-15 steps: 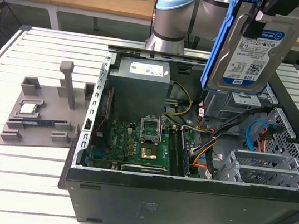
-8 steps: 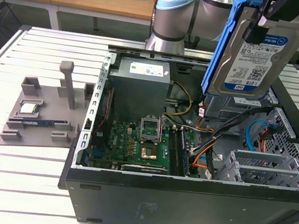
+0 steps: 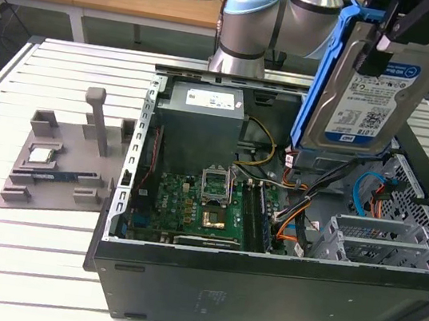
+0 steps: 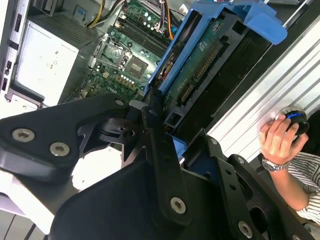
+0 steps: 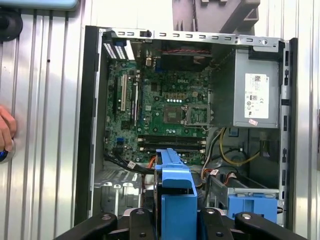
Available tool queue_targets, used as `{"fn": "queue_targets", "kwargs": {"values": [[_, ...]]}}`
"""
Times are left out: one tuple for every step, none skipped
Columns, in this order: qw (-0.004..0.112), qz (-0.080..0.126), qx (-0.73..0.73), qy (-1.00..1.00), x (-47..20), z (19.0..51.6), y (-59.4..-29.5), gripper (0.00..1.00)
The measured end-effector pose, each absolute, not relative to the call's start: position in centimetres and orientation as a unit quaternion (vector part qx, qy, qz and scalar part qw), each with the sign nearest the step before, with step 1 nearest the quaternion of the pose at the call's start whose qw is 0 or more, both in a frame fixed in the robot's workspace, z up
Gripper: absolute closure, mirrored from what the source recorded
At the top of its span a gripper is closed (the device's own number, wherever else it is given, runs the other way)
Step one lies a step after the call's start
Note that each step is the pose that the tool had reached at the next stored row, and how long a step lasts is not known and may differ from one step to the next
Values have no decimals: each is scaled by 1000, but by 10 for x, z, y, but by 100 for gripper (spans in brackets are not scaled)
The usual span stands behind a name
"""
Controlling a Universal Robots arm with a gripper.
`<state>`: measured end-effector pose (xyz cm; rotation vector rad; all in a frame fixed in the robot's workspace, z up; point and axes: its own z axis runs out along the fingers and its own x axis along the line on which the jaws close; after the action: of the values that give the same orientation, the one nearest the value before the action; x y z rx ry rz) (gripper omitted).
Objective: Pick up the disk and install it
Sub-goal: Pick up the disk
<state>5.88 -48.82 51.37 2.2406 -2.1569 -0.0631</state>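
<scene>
Open computer case (image 3: 259,296) on slatted table (image 3: 22,261); grey fixture (image 3: 65,161) beside it, perhaps holding a chip.

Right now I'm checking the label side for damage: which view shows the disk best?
The exterior view: the disk hangs upright over the case, label facing the camera. The second wrist view shows its circuit-board side at a slant, clamped in the gripper; the first wrist view shows its blue carrier end-on.

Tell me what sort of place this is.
Probably a robotics lab or test workshop: an open computer case lies on a slatted metal table, a robot arm holds the disk above it, with wooden desks behind.
</scene>
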Motion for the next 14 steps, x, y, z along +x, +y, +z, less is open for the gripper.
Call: {"fn": "queue_targets", "kwargs": {"values": [[15,-20,720,-693,59,514,-489,63],[15,-20,720,-693,59,514,-490,63],[15,-20,720,-693,59,513,-492,63],[15,-20,720,-693,59,513,-492,63],[15,-20,720,-693,59,513,-493,63],[15,-20,720,-693,59,513,-495,63],[16,-20,720,-693,59,513,-496,63],[15,-20,720,-693,59,513,-497,63],[16,-20,720,-693,59,513,-498,63],[16,-20,720,-693,59,513,-499,63],[15,-20,720,-693,59,513,-499,63],[15,-20,720,-693,59,513,-501,63],[16,-20,720,-693,59,513,-502,63],[16,-20,720,-693,59,513,-503,63]]}}
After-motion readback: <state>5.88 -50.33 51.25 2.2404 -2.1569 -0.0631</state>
